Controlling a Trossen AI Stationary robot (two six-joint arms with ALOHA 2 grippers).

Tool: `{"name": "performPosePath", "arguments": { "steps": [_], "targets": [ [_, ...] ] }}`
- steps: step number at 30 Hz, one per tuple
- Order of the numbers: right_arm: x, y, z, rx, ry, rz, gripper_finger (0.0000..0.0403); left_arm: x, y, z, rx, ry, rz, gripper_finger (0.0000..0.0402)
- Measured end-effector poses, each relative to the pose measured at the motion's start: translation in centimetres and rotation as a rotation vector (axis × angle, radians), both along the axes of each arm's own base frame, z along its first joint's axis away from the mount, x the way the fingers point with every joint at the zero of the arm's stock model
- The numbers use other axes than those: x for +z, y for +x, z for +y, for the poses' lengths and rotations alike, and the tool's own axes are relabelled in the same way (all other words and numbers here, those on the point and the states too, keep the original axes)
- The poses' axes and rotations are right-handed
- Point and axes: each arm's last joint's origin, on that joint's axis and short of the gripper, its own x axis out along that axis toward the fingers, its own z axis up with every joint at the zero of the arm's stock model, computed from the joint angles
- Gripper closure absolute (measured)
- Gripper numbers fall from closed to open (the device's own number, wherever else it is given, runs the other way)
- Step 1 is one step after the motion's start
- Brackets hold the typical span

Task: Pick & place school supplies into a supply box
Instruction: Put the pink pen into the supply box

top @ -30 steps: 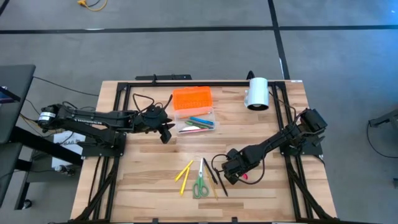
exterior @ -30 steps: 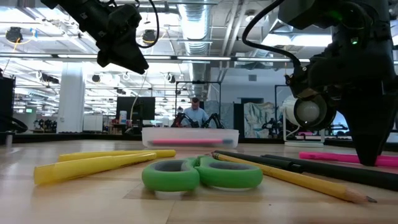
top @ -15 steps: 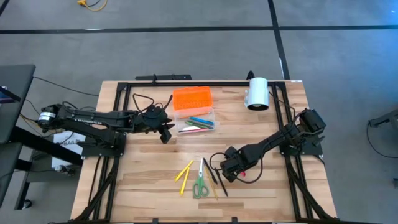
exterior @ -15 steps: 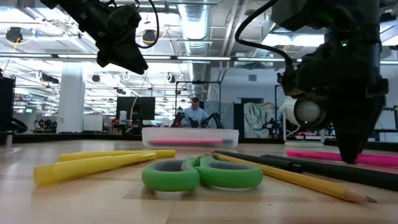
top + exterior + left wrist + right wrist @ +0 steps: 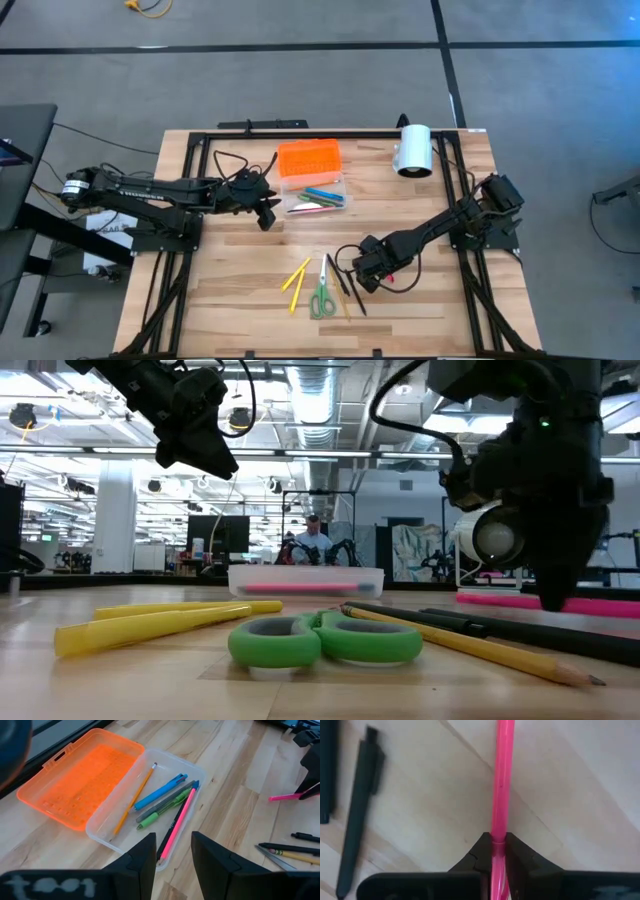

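Observation:
My right gripper (image 5: 372, 275) points down at the table's near right and is shut on a pink pen (image 5: 501, 780), also visible in the low view (image 5: 495, 599). To its left lie black pens (image 5: 341, 281), green-handled scissors (image 5: 321, 298), a pencil and yellow pens (image 5: 296, 280), all flat on the table. The supply box (image 5: 316, 196) is a clear tray with an open orange lid (image 5: 308, 158); it holds blue, green and pink pens and a pencil (image 5: 165, 802). My left gripper (image 5: 172, 862) hovers open beside the box's left, touching nothing. My right gripper pinches the pink pen's shaft (image 5: 498, 840) between its two fingers. The fingers come from above, pointing down, and lie across the pen. The pen lies level in the hold, just above the tabletop, sticking out on both sides of the fingers (image 5: 480, 599).
A white cylinder (image 5: 413, 150) lies at the far right, beside the black frame rail. Bare wood lies between the box and the loose supplies, and along the near edge. A person sits far off in the room behind the table (image 5: 316, 540).
My right gripper has risen slightly and drifted a little toward the scissors. The pink pen has come up with it, level, off the tabletop.

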Motion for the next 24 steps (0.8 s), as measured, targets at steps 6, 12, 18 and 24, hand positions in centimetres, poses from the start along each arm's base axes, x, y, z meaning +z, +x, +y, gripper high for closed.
{"name": "performPosePath", "arguments": {
  "steps": [6,12,18,24],
  "targets": [
    [1.2,0.7,-0.6,0.034,-0.034,0.001,0.0388,0.0,0.0,0.0,0.002,-0.002,-0.001,0.029],
    [2.8,1.9,-1.5,0.106,-0.079,-0.026,0.0386,0.0,0.0,0.0,0.002,-0.003,0.0,0.029],
    [4.9,3.9,-4.1,0.203,-0.14,-0.088,0.0388,0.0,0.0,0.0,-0.01,-0.013,0.001,0.029],
    [7.0,6.2,-8.9,0.282,-0.227,-0.167,0.0387,-0.8,-0.6,-0.4,-0.097,-0.104,0.098,0.029]
  ]
}}
